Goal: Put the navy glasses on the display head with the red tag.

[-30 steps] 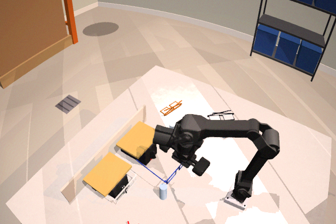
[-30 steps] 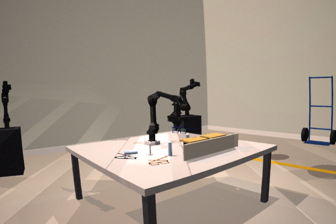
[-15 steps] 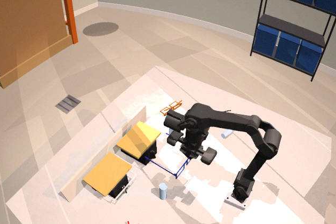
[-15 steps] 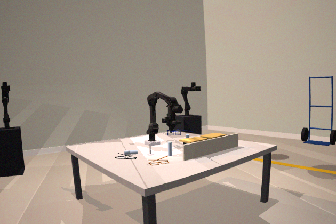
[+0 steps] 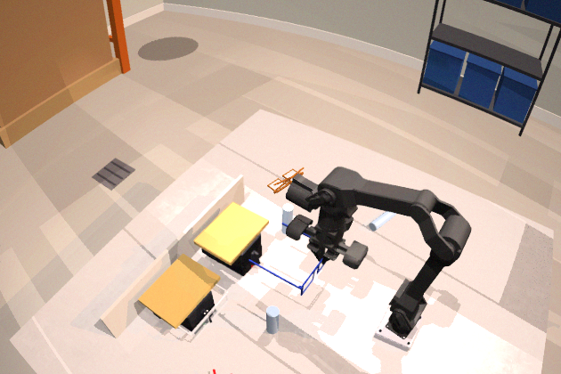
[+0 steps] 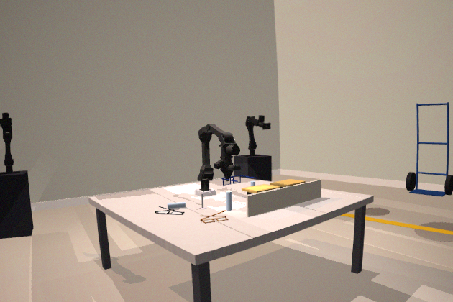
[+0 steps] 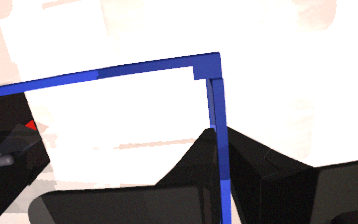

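The fingers were closed on the front of the glasses (image 5: 288, 276), held above the surface (image 5: 471, 249) near the heads. The frame looked light, thin and stiff; a grip near the hinge could let it twist.

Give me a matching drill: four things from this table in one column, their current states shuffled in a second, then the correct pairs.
Things:
1. navy wire-frame glasses
2. orange wire-frame glasses
3. pale blue upright cylinder
4. black parallel-jaw gripper

States:
A. lying on the white table, away from the arm
B. shut on a thin blue frame
C. held above the table, temples pointing toward the yellow-topped heads
D. standing on end near the heads

Pairs: 1-C, 2-A, 3-D, 4-B
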### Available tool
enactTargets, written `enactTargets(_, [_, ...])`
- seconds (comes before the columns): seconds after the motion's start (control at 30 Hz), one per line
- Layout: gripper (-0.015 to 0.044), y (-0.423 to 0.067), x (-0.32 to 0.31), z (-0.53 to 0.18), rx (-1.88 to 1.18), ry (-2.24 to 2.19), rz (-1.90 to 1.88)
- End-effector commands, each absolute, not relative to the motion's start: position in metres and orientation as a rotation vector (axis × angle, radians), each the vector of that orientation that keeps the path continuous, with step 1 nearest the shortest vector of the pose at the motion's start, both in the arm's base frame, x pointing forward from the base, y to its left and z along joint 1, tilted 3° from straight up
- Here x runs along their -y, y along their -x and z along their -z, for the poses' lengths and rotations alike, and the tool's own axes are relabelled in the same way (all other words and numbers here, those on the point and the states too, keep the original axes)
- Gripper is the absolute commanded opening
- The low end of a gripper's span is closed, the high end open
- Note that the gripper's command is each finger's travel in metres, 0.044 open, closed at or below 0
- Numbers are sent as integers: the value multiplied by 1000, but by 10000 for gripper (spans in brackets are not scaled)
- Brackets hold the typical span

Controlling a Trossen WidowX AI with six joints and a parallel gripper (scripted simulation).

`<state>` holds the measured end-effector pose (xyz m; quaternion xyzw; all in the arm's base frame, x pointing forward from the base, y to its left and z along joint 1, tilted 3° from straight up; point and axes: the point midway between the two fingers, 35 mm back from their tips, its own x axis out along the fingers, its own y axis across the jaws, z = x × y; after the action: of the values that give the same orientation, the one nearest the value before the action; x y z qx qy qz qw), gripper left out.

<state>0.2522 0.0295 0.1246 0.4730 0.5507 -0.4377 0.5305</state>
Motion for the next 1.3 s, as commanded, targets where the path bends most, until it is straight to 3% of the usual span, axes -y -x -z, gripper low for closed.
enactTargets(0.0, [0,-251,-30,-119,-1328,-1132,1040])
enactTargets(1.27, [0,-252,-32,-87,-1305,-1113,1053])
